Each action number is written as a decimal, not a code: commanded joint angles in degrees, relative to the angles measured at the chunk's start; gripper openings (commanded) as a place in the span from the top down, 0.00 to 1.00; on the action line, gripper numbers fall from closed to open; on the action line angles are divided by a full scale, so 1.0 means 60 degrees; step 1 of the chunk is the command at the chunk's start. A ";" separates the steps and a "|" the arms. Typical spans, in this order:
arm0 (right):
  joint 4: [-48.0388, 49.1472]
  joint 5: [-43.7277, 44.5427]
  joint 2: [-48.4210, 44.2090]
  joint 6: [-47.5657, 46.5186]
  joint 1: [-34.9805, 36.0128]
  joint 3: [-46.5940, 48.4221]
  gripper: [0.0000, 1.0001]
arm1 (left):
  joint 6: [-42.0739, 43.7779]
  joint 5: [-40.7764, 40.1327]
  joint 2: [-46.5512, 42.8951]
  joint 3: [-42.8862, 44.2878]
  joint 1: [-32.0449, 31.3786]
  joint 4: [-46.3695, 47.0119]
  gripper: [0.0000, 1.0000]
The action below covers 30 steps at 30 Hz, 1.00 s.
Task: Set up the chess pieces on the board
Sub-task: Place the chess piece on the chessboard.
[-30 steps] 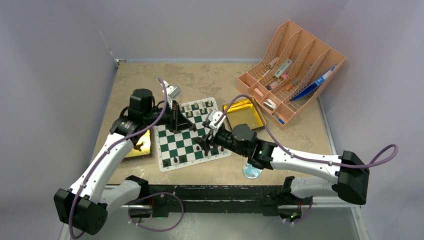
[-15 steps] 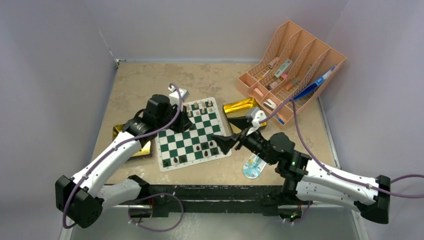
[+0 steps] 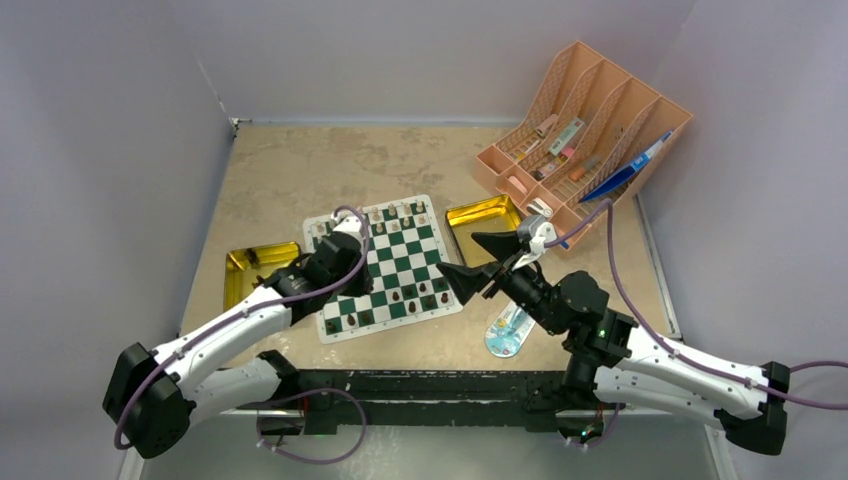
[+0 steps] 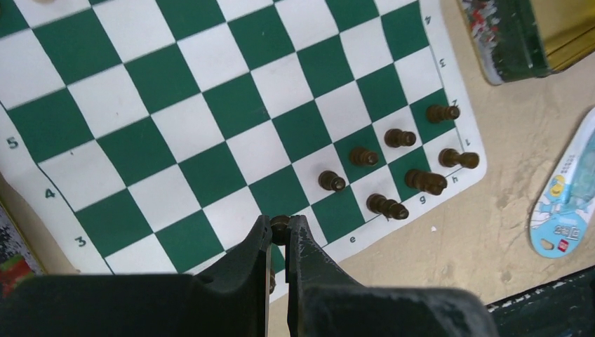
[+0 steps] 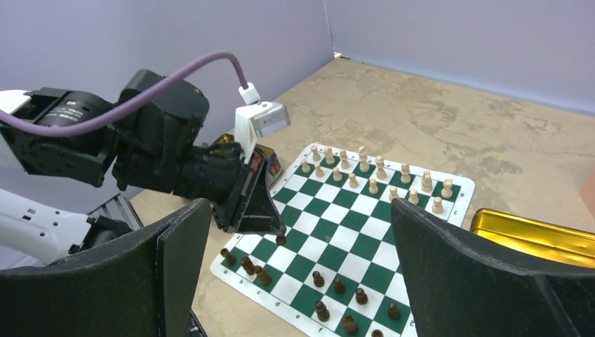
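Left wrist: left gripper (image 4: 279, 233) clenches 1 dark brown chess piece (image 4: 280, 223) by its head over green-white checked board (image 4: 210, 105); likely light, slippery; right gripper (image 3: 458, 254) released

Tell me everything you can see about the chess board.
The board is a thin, flat mat of dark green and white squares, its white border marked with small letters and numbers. It lies slightly askew on the tan table, a gold tin at one side and another at the other. Light pieces stand on its two far rows, dark pieces along its near rows with gaps; the middle is bare. The left gripper hovers over its near edge, shut on a dark piece.
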 commanded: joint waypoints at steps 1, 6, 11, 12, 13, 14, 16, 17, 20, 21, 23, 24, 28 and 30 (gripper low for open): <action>0.0199 0.0359 -0.0044 0.0153 -0.0009 -0.0017 0.01 | -0.0965 -0.0926 0.0418 -0.0256 -0.0480 0.0672 1.00; 0.0310 0.0364 0.0029 0.0169 -0.0008 0.0010 0.01 | -0.1117 -0.0951 0.1014 -0.0594 -0.0615 0.1433 1.00; 0.0251 0.0374 0.0116 0.0134 -0.0008 0.0141 0.01 | -0.1341 -0.1137 0.1153 -0.0813 -0.0677 0.1603 1.00; 0.0252 0.0374 0.0123 0.0131 -0.0008 0.0143 0.01 | -0.1354 -0.1137 0.1125 -0.0885 -0.0688 0.1688 1.00; 0.0253 0.0374 0.0139 0.0130 -0.0008 0.0143 0.01 | -0.1363 -0.1137 0.1096 -0.0970 -0.0700 0.1778 1.00; 0.0253 0.0374 0.0146 0.0119 -0.0008 0.0158 0.01 | -0.1381 -0.1157 0.1056 -0.1029 -0.0705 0.1866 1.00; 0.0253 0.0388 0.0145 0.0118 -0.0009 0.0145 0.01 | -0.1322 -0.1181 0.0990 -0.1186 -0.0706 0.2117 1.00; 0.0253 0.0388 0.0140 0.0118 -0.0008 0.0143 0.01 | -0.1313 -0.1192 0.0984 -0.1237 -0.0706 0.2200 1.00; 0.0279 0.0388 0.0136 0.0130 -0.0015 0.0129 0.01 | -0.1336 -0.1182 0.1070 -0.1290 -0.0720 0.2326 1.00; 0.0293 0.0399 0.0155 0.0127 -0.0008 0.0136 0.01 | -0.1341 -0.1161 0.1135 -0.1290 -0.0721 0.2367 1.00; 0.0258 0.0389 0.0160 0.0137 -0.0019 0.0176 0.01 | -0.1300 -0.1093 0.1271 -0.1304 -0.0726 0.2502 1.00; 0.0250 0.0388 0.0149 0.0153 -0.0009 0.0197 0.01 | -0.1298 -0.1042 0.1343 -0.1294 -0.0734 0.2550 1.00; 0.0394 0.0392 0.0104 0.0142 -0.0008 0.0115 0.01 | -0.1323 -0.0912 0.1451 -0.1249 -0.0799 0.2682 1.00; 0.0350 0.0376 0.0151 0.0130 -0.0009 0.0127 0.01 | -0.1341 -0.0939 0.1456 -0.1266 -0.0823 0.2657 1.00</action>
